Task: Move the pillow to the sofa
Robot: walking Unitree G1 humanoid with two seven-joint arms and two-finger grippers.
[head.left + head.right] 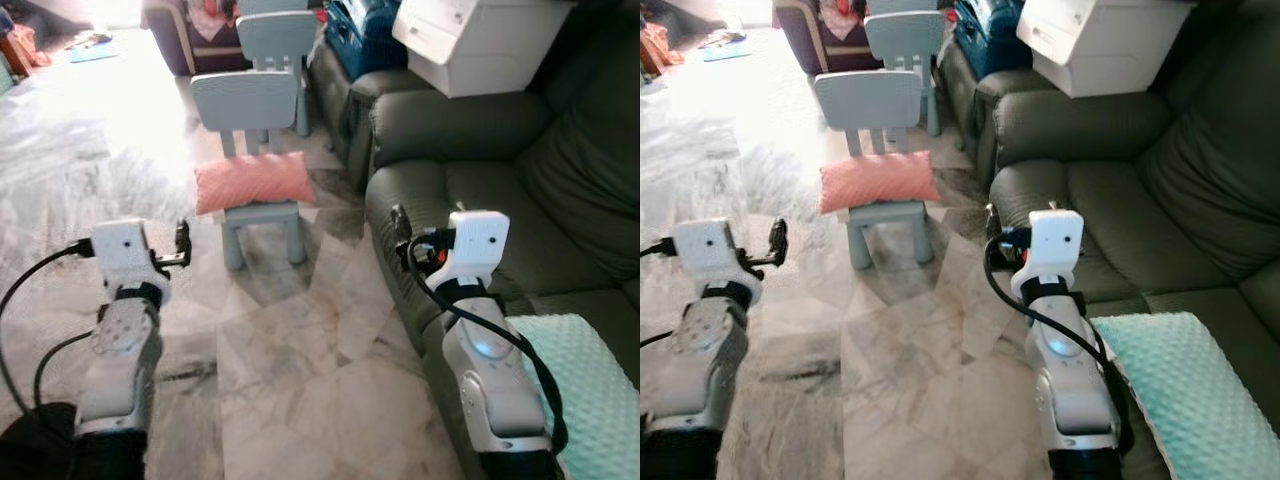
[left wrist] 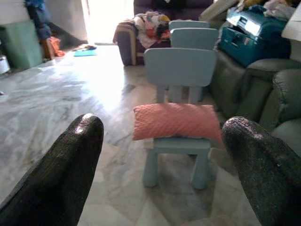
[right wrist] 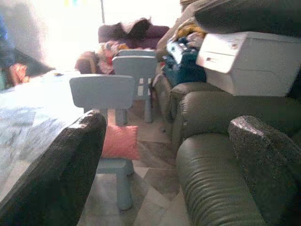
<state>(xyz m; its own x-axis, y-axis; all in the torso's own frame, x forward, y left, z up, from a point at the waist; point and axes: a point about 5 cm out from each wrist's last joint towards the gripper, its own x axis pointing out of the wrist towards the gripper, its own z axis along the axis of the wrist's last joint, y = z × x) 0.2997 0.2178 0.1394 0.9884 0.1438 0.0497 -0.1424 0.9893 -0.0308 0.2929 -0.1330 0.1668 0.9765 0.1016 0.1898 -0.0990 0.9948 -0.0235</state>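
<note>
1. Marble floor [image 1: 290, 370] runs through a bright living room; dark green sofa [image 1: 560, 200] on the right, white box [image 1: 480, 40] on its arm.
2. Pillow [image 1: 255, 182], pink and rectangular, lies flat on the seat of a small blue chair [image 1: 250, 105]; it overhangs both seat sides.
3. Pillow's long axis runs left-right across the robot's view, parallel to the chair back; broad face up.
4. Second blue chair [image 1: 278, 40] stands behind the first.
5. Left gripper [image 1: 182, 245] is held up over the floor, well short of the chair, aimed at the pillow; fingers [image 2: 61, 174] spread wide, holding nothing.
6. Right gripper [image 1: 402, 228] hovers at the sofa's front edge, near the seat cushion; fingers [image 3: 61, 174] wide apart, empty.
7. Mint blanket [image 1: 590, 390] lies on the sofa seat beside the right arm.
8. Pillow is well apart from both grippers and from the sofa.
</note>
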